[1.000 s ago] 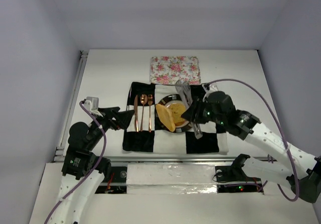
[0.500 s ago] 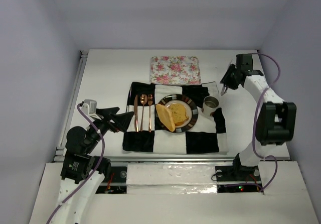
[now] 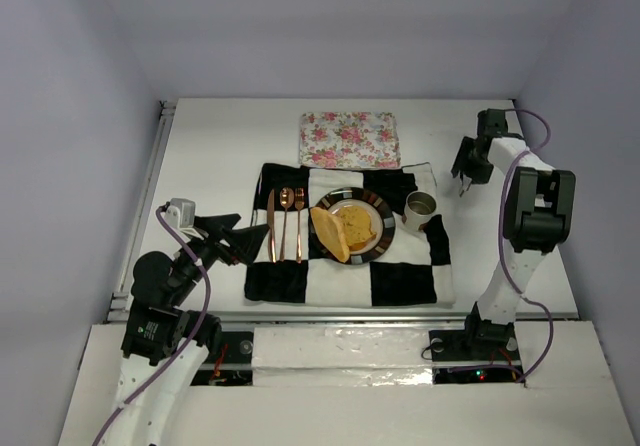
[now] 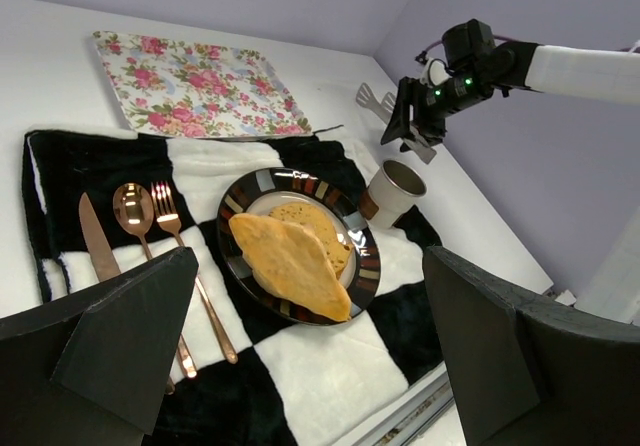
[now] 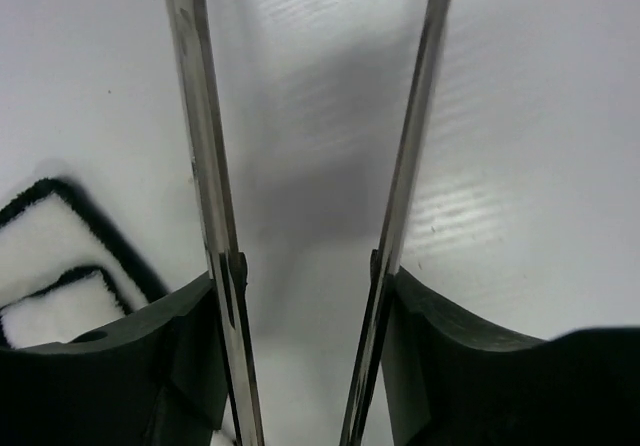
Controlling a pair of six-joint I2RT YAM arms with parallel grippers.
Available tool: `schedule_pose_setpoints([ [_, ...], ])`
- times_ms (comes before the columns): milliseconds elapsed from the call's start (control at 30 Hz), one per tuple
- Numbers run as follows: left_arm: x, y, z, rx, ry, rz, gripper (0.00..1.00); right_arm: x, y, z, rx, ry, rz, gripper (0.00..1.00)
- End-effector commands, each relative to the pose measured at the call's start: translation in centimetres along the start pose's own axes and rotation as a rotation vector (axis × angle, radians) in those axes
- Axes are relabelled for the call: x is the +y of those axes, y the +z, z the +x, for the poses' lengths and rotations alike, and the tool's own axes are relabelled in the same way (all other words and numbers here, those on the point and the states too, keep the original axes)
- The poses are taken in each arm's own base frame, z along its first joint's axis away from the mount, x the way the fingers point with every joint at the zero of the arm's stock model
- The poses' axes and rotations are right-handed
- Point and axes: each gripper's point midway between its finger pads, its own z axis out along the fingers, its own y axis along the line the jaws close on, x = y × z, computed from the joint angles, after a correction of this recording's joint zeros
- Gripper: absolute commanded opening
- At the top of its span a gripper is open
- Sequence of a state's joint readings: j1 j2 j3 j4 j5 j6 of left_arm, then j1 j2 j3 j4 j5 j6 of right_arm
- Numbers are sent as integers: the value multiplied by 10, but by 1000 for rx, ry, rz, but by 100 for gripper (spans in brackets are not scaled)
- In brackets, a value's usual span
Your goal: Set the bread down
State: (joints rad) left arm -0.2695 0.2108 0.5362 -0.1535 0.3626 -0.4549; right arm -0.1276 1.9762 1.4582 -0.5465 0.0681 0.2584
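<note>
- Fingers in the top view: the left fingers [image 3: 240,234] stood spread wide with nothing between them, beside the checkered cloth [image 3: 400,281] and near the cutlery [image 3: 285,224]. The right fingers [image 3: 465,166] hung over the bare table [image 3: 220,146], well to the right of the cup [image 3: 420,206]. Their grip was too small to read from there. The bread [image 3: 345,228] lay on the plate [image 3: 386,218] as two overlapping slices.
- Left wrist view: the two left fingers framed the picture, far apart and empty.
  - The front slice lay tilted across the back one, its lower corner reaching the plate's near rim.
  - The bread looked dry and toasted. I judged it light and fairly stiff, and probably crumbly at the crust, so a gentle pinch seemed wiser than a hard squeeze.
  - The best hold appeared to be the free edge of the front slice, taken across its thickness at the crust.
  - The back slice was partly covered and lay flatter, so it was likely harder to get under.
- Right wrist view: the right fingers were pinching a pair of metal tongs [image 5: 212,166], one arm against each finger and the arms sprung apart. Beyond them only the table and a corner of the checkered cloth showed, and no bread.
</note>
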Motion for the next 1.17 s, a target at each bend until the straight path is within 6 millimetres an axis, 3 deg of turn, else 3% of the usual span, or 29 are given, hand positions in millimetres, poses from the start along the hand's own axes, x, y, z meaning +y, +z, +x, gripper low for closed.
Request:
schedule_pose_setpoints([
  [0,-9,1,-9,-37,31,47,97,-4,8,-15,-23,-71,37,58],
  [167,-6,3,-8,-33,26,34,97,-4,16,-21,-28,-56,56,77],
  [267,-5,3,-9,-36,26,25,97,-2,4,-35,-71,-30,55,86],
  [400,-2,4,-8,-30,19,12,97,17,-42,-68,-192,52,-38,95],
  [467,-2,4,-10,-37,19,7,98,30,-83,-89,-291,134,-118,96],
  [500,-2,3,-10,-41,17,5,99,35,-93,-83,-293,167,-164,96],
  [533,0,3,-12,-48,17,-8,99,44,-111,-92,-355,248,-230,95],
  [567,1,3,-12,-52,17,-11,99,54,-162,-100,-448,277,-339,94],
  [600,1,2,-13,-56,15,-16,99,67,-162,-68,-395,291,-428,92],
  [633,4,2,-15,-63,12,-31,99,77,-187,-71,-454,350,-531,86],
  [667,5,2,-16,-68,10,-39,99,85,-240,-65,-540,344,-643,80],
  [700,7,3,-16,-68,7,-53,99,96,-243,-37,-504,357,-758,52],
  [733,9,3,-16,-67,2,-62,99,105,-261,-19,-507,341,-847,25],
  [767,10,4,-15,-63,0,-68,99,109,-305,-4,-577,299,-966,3],
  [800,12,4,-14,-59,0,-76,99,118,-320,20,-547,250,-1061,0],
  [833,12,5,-15,-58,-4,-80,99,128,-319,51,-491,212,-1115,0],
  [867,13,5,-14,-56,-4,-83,99,133,-329,69,-477,173,-1154,0],
  [900,14,6,-14,-56,-4,-85,99,132,-352,86,-510,130,-1202,0],
  [933,13,6,-13,-54,-5,-81,99,138,-349,113,-442,92,-1215,0],
  [1000,13,7,-13,-52,-5,-75,99,136,-362,138,-424,62,-1265,0],
  [1067,12,8,-10,-42,-6,-66,99,136,-354,163,-342,51,-1267,0],
  [1133,13,9,-9,-33,-10,-69,99,135,-353,174,-317,41,-1275,0],
])
